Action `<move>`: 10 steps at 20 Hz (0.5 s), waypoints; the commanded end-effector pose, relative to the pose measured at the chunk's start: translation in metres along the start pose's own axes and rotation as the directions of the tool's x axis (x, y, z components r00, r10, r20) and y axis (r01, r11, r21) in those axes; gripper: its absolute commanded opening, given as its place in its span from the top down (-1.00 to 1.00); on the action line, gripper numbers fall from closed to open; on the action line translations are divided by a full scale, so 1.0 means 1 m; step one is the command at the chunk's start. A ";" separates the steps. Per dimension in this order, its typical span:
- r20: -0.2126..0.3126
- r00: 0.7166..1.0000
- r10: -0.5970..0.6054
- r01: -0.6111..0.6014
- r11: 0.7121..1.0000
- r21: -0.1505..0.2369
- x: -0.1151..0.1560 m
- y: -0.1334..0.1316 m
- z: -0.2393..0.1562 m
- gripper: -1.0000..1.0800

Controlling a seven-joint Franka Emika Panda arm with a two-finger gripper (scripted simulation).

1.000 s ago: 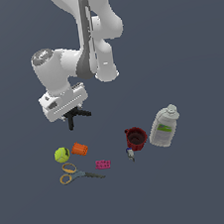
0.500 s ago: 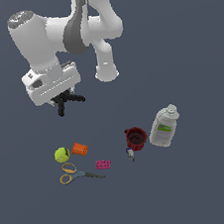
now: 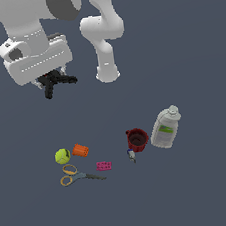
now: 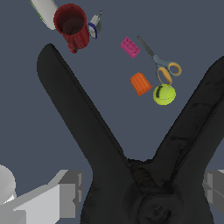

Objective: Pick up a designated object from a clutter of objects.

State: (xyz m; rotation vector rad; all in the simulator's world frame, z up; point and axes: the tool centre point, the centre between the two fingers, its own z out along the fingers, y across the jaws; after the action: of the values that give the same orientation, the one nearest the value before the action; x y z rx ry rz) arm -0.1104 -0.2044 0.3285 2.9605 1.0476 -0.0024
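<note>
My gripper point(image 3: 53, 81) is shut on the black spring clamp point(image 3: 55, 83) and holds it high above the floor, at the exterior view's upper left. In the wrist view the clamp point(image 4: 131, 157) fills the frame, its two handles splayed, gripped between my fingers point(image 4: 65, 192). The rest of the clutter lies far below: yellow-green ball point(image 3: 62, 156), orange cylinder point(image 3: 80, 150), pink block point(image 3: 104, 165), yellow-handled scissors point(image 3: 75, 175), dark red mug point(image 3: 137, 139) and whitish bottle point(image 3: 166, 127).
A small blue-and-white item point(image 3: 132, 156) lies beside the mug. The arm's white base point(image 3: 107, 73) stands behind the clutter. The floor is plain dark grey.
My gripper has risen and moved toward the exterior view's left and the camera, carrying the clamp. The clutter on the floor has not moved.
</note>
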 end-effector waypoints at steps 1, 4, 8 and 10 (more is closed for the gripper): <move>-0.001 1.000 -0.001 0.001 1.000 0.000 -0.002 0.001 -0.025 1.00; -0.001 1.000 -0.001 0.001 1.000 0.000 -0.003 0.002 -0.051 1.00; -0.001 1.000 -0.002 0.002 1.000 0.000 -0.005 0.003 -0.079 1.00; -0.002 1.000 -0.002 0.002 1.000 0.000 -0.005 0.004 -0.090 1.00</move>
State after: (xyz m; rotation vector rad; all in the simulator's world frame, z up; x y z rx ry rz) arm -0.1117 -0.2101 0.4089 2.9605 1.0507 -0.0009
